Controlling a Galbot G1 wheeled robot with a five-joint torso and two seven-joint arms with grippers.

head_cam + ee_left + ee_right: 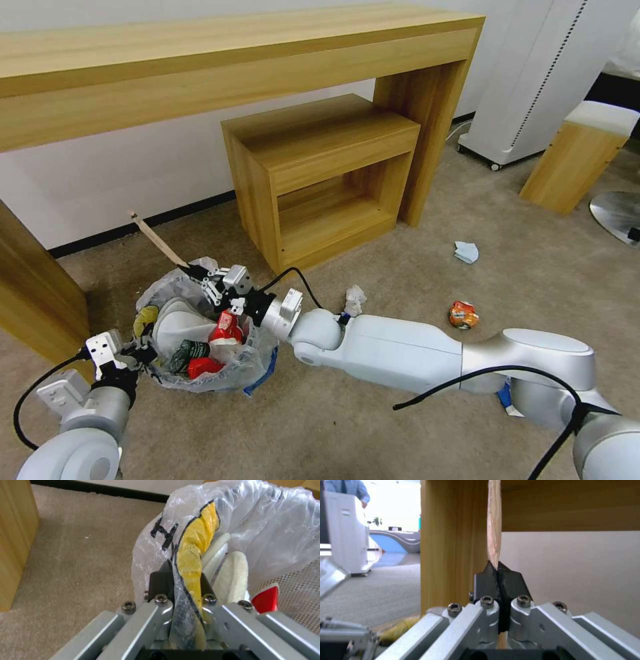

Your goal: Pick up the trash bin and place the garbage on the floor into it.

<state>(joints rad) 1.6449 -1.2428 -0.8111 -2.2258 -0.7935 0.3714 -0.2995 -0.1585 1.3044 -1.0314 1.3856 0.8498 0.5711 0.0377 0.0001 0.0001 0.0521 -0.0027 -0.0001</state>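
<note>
A robot works on a beige carpeted floor [373,433] beside wooden furniture; its left gripper [137,352] is clamped on the rim of the trash bin [250,363], a low bag-lined bin already stuffed with slippers and wrappers; its right gripper [195,272] is pinched tight on a wooden stick [157,240], held slanting above the bin's far edge; the step in hand looks like dropping the stick in; the next move seems to need lowering, then letting go; an orange wrapper [463,314] and crumpled papers [467,252] lie well apart on the carpet.
</note>
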